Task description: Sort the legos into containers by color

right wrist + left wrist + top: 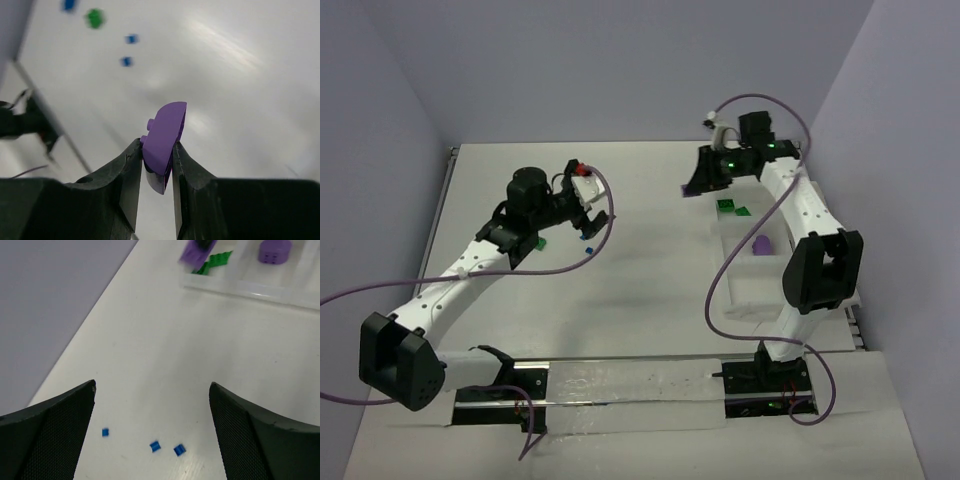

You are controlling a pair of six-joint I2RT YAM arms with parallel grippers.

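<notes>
My right gripper (696, 184) is shut on a purple curved brick (165, 131) and holds it above the table, just left of the white tray's (734, 288) far end. The tray holds green bricks (730, 207) in its far compartment and a purple brick (761, 244) in the one in front of it. My left gripper (592, 203) is open and empty, above three tiny blue bricks (155, 446). The left wrist view also shows the tray (260, 290), the green bricks (215, 262) and the held purple brick (194, 254).
A small green brick (540, 241) lies on the table under my left arm, and a blue one (586, 238) near its gripper. The right wrist view shows blue bricks (131, 38) and a green brick (94, 18) far off. Walls close the table at back and sides.
</notes>
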